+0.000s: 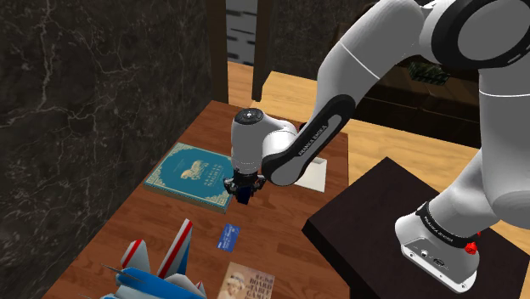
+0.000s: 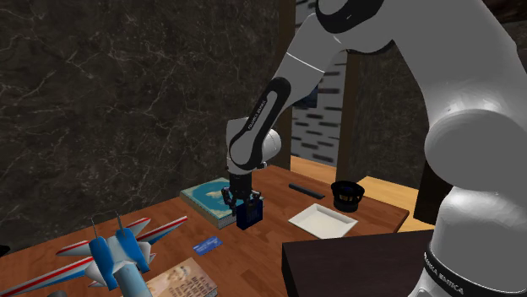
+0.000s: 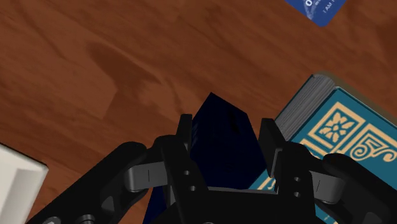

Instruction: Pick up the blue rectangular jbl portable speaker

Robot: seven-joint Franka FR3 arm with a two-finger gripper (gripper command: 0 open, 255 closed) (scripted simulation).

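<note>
End effector (image 3: 226, 130): clamped on dark blue speaker (image 3: 219, 153) | speaker: apparently just above bench (image 3: 95, 76), beside teal book (image 3: 337, 133) | risk: I judge the fingertips (image 3: 184, 129) grip only its upper part; a jerky lift could swing it loose.

speaker (image 3: 222, 143): dk-blue rect. box, plain faces, near black where shaded.
state: we see it clasped btw. the two fingers of the claw (image 3: 227, 130), one finger per side.
pose: approx. upright, long side hanging down from the claw.
place: over the wooden bench (image 3: 95, 95), just beside the edge of the teal book (image 3: 343, 127). We read it as off the wood, since its shadow lies apart from it.
</note>
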